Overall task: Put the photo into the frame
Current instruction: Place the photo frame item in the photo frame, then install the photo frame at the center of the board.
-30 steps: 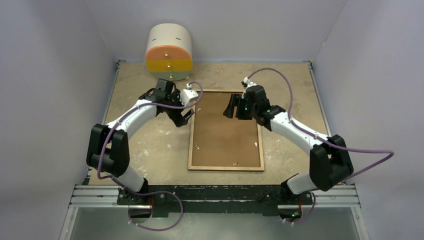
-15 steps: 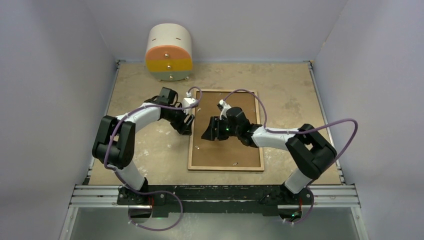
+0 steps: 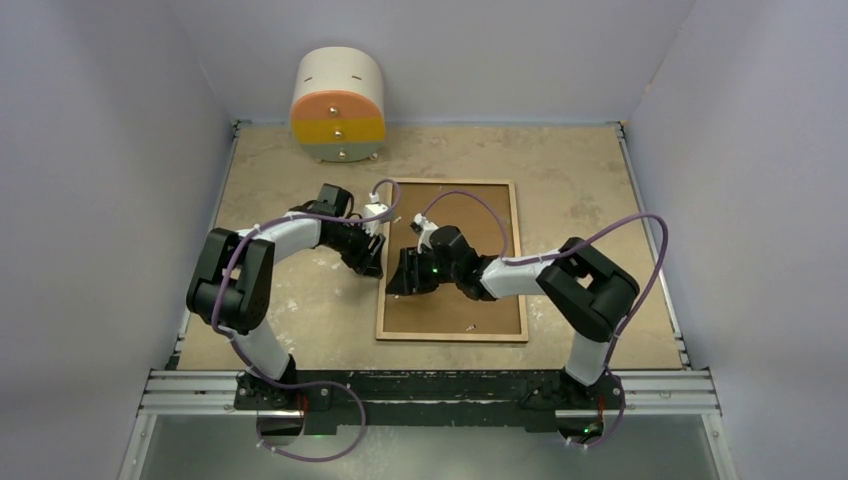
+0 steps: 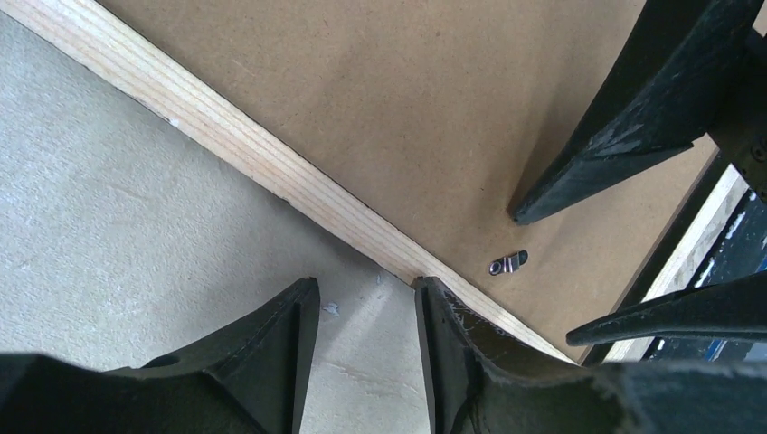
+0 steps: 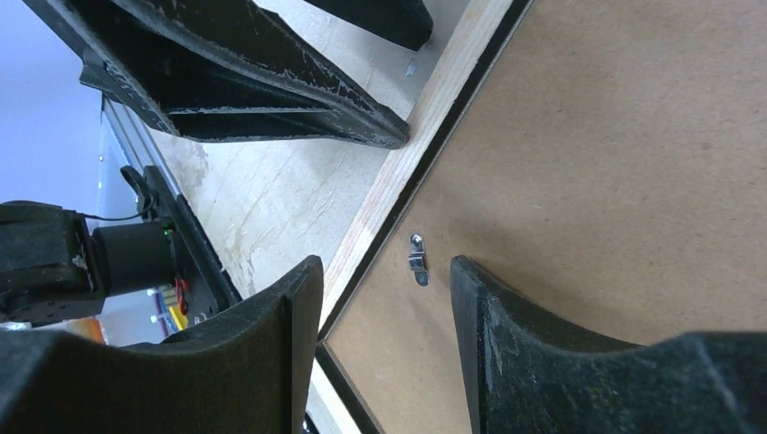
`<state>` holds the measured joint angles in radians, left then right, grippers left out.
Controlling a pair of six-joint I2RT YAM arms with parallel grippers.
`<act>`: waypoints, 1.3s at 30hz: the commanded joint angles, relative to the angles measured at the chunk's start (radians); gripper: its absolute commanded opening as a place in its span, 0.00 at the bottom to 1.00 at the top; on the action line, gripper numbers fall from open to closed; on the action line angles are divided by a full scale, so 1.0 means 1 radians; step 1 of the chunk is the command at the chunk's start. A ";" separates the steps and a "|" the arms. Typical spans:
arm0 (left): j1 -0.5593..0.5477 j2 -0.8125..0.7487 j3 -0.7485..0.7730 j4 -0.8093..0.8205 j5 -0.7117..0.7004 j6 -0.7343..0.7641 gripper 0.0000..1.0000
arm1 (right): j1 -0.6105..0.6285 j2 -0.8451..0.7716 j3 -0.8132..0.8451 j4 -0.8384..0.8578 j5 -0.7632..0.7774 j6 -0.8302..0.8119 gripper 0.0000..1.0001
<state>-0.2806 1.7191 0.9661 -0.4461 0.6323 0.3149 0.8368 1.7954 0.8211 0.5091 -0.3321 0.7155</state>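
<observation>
The frame (image 3: 452,337) lies face down mid-table, its light-wood back up and a brown backing board (image 3: 455,305) filling it. The photo is out of view. My left gripper (image 3: 372,262) sits low at the frame's left edge (image 4: 226,136); its jaws (image 4: 366,285) are open over bare table, one fingertip against the wood. My right gripper (image 3: 400,280) hovers over the board's left side, open (image 5: 384,264), with a small metal clip (image 5: 417,258) lying between its fingertips, untouched. The same clip (image 4: 508,263) shows in the left wrist view.
A rounded drawer unit (image 3: 337,105) with orange and yellow fronts stands at the back left. Pale walls close in the table on three sides. A metal rail (image 3: 430,390) runs along the near edge. Another clip (image 3: 470,327) lies near the frame's bottom rim.
My right arm swung from the board's far right across to its left edge. My left gripper slid a little nearer along that edge. Both pairs of jaws narrowed.
</observation>
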 commanded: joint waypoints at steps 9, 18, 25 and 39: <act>0.008 0.005 -0.015 0.053 0.033 -0.013 0.43 | 0.031 0.045 0.048 0.020 -0.031 0.003 0.51; 0.008 0.004 -0.016 0.059 0.017 -0.007 0.41 | 0.047 0.043 0.050 0.011 -0.030 0.011 0.48; 0.008 0.002 -0.009 0.059 0.014 -0.005 0.41 | 0.048 0.043 0.043 0.010 -0.041 0.024 0.45; 0.008 -0.034 -0.019 0.052 -0.005 0.005 0.41 | 0.050 0.011 0.005 0.004 -0.048 0.041 0.45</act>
<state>-0.2768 1.7164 0.9558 -0.4332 0.6502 0.3058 0.8715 1.8328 0.8375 0.5224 -0.3546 0.7383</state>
